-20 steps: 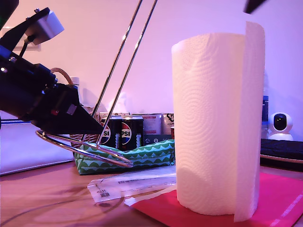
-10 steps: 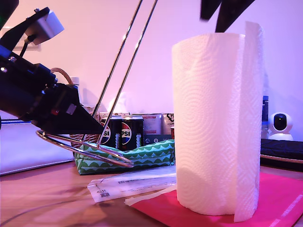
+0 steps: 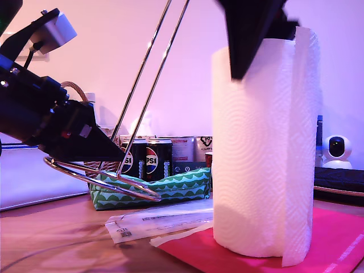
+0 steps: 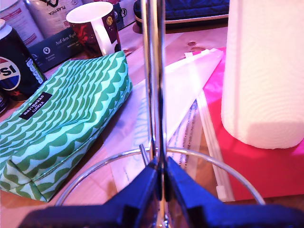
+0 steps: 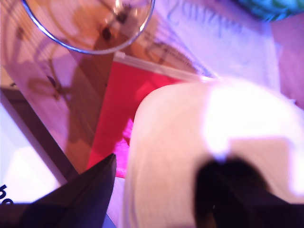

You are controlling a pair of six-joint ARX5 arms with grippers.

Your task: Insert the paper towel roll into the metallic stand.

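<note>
You are at the pick-up step: the tall white embossed paper towel roll (image 3: 261, 153) stands upright on a red mat (image 3: 335, 239) at the exterior view's right, a loose sheet hanging down its side, and it is not yet on the stand.

Your first gripper (image 4: 159, 178) is pinched tight on the two upright rods of the thin chrome wire stand (image 3: 151, 85), just above its ring base. In the exterior view the stand is tilted, its ring lifted off the wooden table (image 3: 51, 227) at the exterior view's left, the rods leaning toward the roll.

Your second gripper (image 5: 156, 190) is spread and sits at the roll's top. In the second wrist view one finger (image 5: 228, 190) reaches into the cardboard core while the other (image 5: 80, 194) stands outside the paper wall. Whether either finger touches the paper you cannot tell; that view is blurred.

Next, judge the wall to be well between the fingers, then close on it and lift the roll straight up. After that the core must be lined up with the rods' tip, which lies out of frame. Mind the loose sheet snagging on the rods.

Behind stand a green wave-patterned pouch (image 4: 61, 118) and dark drink cans (image 3: 147, 159).
</note>
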